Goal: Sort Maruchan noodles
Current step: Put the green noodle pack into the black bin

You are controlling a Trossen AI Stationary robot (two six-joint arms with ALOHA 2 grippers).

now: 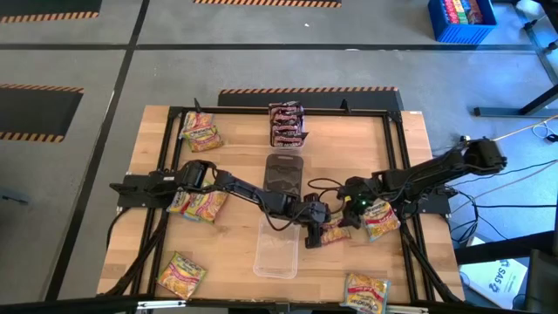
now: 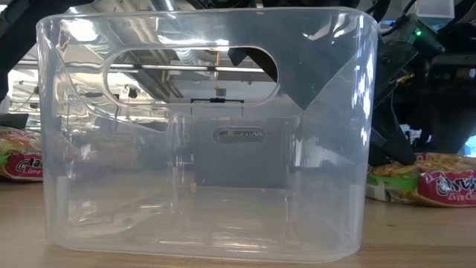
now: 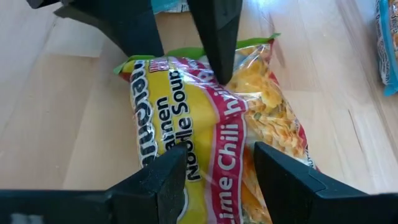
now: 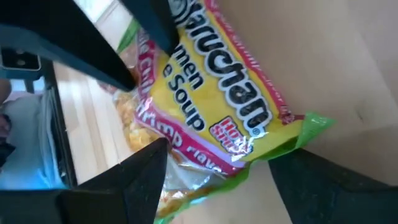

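A yellow-pink noodle packet with a green end seam sits near the table's middle, right of the clear tray. My left gripper reaches it from the left, shut on its printed face. My right gripper comes from the right and is open, its fingers on either side of the packet's green end. Other packets lie flat on the wood: two piles at the left, one at the near left, two at the right. My left gripper pinches the packet across its yellow-and-pink face, toward the end away from the green seam. The fingers slant down at it from the table's left. Whether the packet is clear of the table cannot be told.
A clear plastic tray stands near the near edge, just left of both grippers. A dark grey lid lies behind it, and a stack of brown-red packets sits at the far edge. A black frame rims the table.
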